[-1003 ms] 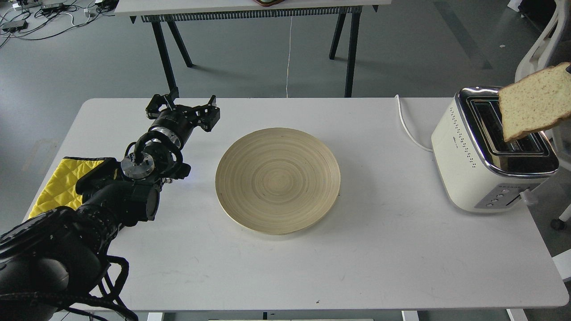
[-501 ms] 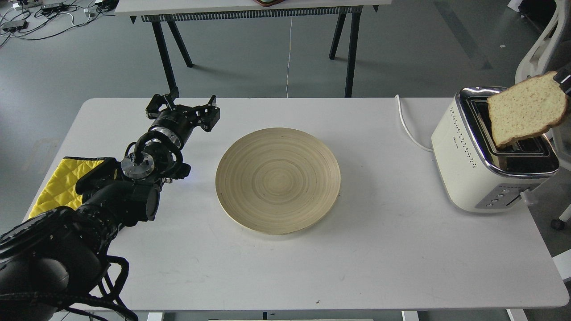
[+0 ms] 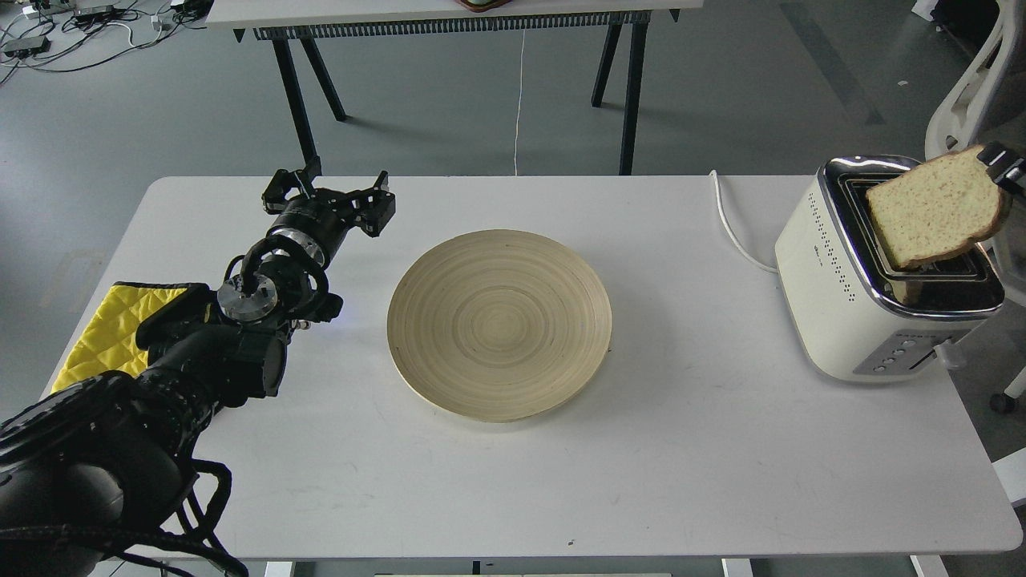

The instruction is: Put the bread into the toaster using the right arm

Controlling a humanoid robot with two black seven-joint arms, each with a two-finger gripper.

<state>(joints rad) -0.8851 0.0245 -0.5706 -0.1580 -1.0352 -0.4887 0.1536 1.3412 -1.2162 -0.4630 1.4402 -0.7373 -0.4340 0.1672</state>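
Observation:
The bread [image 3: 934, 210] is a pale tan speckled slice with a brown crust, tilted over the toaster [image 3: 878, 268], its lower edge at the slots. The toaster is cream-white with a chrome top and stands at the table's right end. My right gripper [image 3: 1002, 167] shows only as black-and-white fingertips at the right edge, shut on the bread's upper right corner. My left gripper [image 3: 330, 196] is open and empty above the table's left part, far from the toaster.
A round bamboo plate [image 3: 499, 322] lies empty in the table's middle. A yellow quilted cloth [image 3: 100, 332] lies at the left edge under my left arm. The toaster's white cord [image 3: 731, 224] runs off the back edge. A white chair [image 3: 974, 80] stands behind the toaster.
The bread has moved left and down toward the toaster's slots and tilted flatter. My right gripper's tips have come further into view. The left arm has not moved.

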